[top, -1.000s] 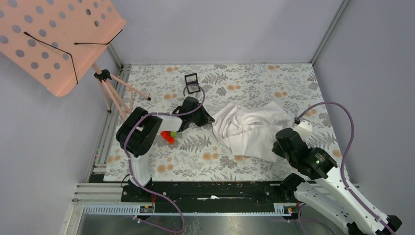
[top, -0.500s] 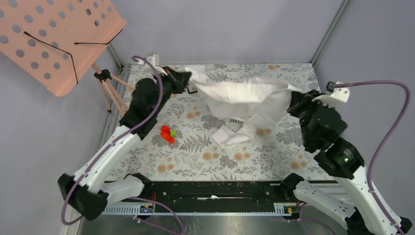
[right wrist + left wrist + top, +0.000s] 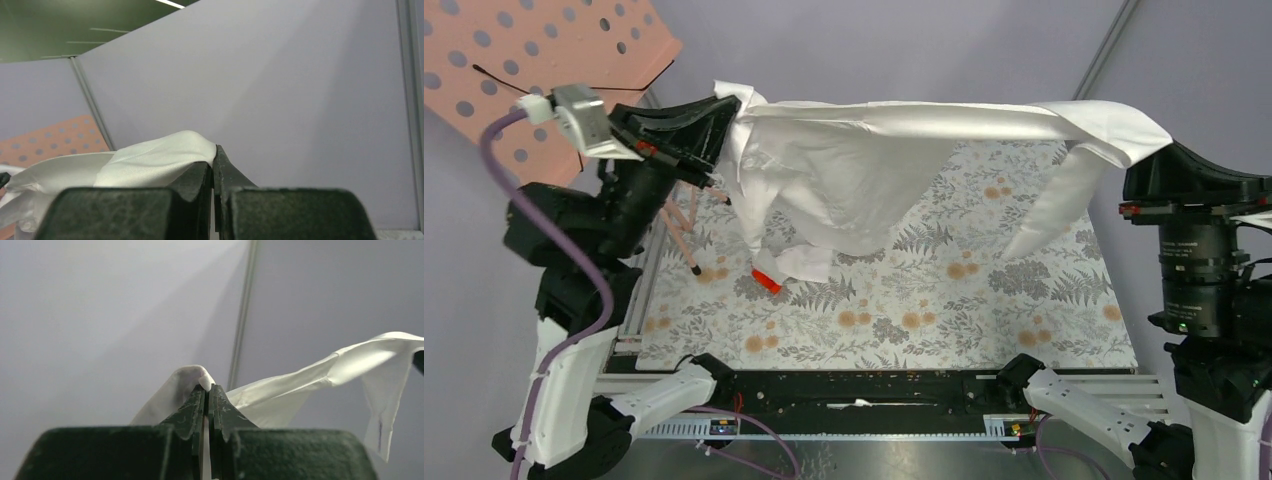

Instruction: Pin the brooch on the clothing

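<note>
The clothing [image 3: 874, 150], a white creased shirt, hangs stretched in the air across the table, its lower folds dangling over the left half. My left gripper [image 3: 727, 112] is shut on its upper left corner. In the left wrist view the fabric [image 3: 300, 385] bulges over the gripper's [image 3: 207, 387] shut tips. My right gripper [image 3: 1169, 150] is shut on the upper right corner. The right wrist view shows cloth [image 3: 150, 160] folding over that gripper's [image 3: 214, 150] shut tips. The brooch is not in view.
A small red block [image 3: 767, 282] pokes out under the shirt's hanging hem on the floral tabletop [image 3: 924, 310]. A pink perforated board [image 3: 484, 70] on a tripod [image 3: 686, 240] stands at the far left, close behind my left arm. Grey walls enclose the table.
Both arms have risen high and spread apart. The shirt has gone from a heap on the table to a sheet stretched in the air between the two grippers.
</note>
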Controlling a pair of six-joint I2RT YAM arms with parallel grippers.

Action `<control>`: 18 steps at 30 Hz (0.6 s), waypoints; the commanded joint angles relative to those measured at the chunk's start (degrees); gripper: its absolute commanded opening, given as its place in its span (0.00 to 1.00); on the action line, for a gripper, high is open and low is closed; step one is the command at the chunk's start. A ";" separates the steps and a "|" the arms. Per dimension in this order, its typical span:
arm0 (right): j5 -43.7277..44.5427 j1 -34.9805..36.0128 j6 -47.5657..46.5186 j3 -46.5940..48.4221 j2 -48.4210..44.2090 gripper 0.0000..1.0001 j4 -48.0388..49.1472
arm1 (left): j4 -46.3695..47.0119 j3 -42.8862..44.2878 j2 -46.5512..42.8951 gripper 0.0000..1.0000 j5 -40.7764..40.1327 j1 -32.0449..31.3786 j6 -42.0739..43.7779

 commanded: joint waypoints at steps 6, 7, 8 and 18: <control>0.79 0.01 -6.76 1.68 -0.99 0.00 5.31 | -6.30 10.33 2.90 0.00 8.47 0.24 -1.14; 4.35 0.05 -8.73 0.84 -0.50 0.00 6.16 | -6.99 9.76 3.98 0.00 8.23 0.24 -1.56; 8.27 0.04 -11.19 -0.13 0.32 0.00 7.99 | -7.62 8.93 5.43 0.00 8.05 0.25 -1.81; 35.65 -12.78 -20.21 -20.52 12.80 0.00 19.42 | -9.59 3.35 29.74 0.00 2.61 0.24 -5.19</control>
